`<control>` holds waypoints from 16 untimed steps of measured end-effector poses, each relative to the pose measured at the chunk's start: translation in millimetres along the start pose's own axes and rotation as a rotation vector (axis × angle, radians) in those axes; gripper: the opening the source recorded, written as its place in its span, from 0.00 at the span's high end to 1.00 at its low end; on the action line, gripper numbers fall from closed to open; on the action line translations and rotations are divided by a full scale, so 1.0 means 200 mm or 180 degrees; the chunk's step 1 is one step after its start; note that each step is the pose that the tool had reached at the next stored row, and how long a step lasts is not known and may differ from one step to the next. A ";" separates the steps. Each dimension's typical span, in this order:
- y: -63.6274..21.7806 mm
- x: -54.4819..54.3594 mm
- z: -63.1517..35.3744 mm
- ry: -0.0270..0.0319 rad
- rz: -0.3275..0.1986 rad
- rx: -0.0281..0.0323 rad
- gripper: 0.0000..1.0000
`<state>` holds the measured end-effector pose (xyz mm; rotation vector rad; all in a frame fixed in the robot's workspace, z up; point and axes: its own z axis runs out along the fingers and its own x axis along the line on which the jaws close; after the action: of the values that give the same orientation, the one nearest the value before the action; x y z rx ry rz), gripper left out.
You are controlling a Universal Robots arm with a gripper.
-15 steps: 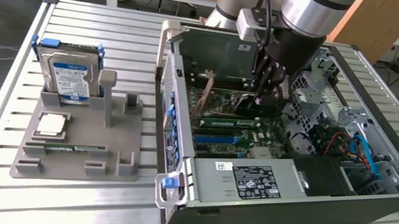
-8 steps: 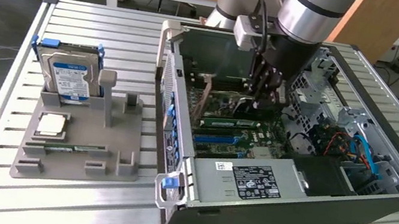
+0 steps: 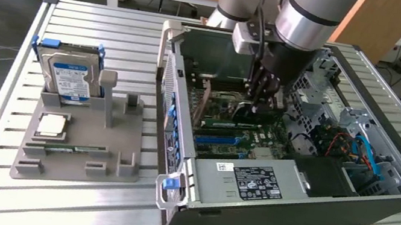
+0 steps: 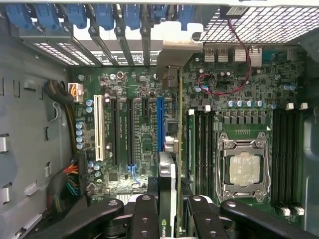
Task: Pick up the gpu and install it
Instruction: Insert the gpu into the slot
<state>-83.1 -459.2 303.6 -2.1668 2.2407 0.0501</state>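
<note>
Pincer (image 4: 172,206) clamps the gpu (image 4: 167,172) edge-on between its fingers — over the motherboard (image 4: 134,124).

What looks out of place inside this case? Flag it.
Nothing damaged or spilled. The gripper holds the gpu on edge over the motherboard, in line with the slots. Two oddities: the processor lies bare in its socket, and a red wire loops loose across the board.

Bright even light; glare on table (image 3: 69,213), shadow inside case (image 3: 289,219)
</note>
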 end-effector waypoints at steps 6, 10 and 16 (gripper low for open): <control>0.000 0.00 0.040 0.0000 0.0000 0.0000 0.73; 0.000 0.00 0.048 0.0001 0.0000 0.0000 0.73; 0.023 0.00 0.055 0.0000 0.0000 0.0000 0.73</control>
<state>-87.7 -459.2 292.7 -2.1667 2.2405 0.0502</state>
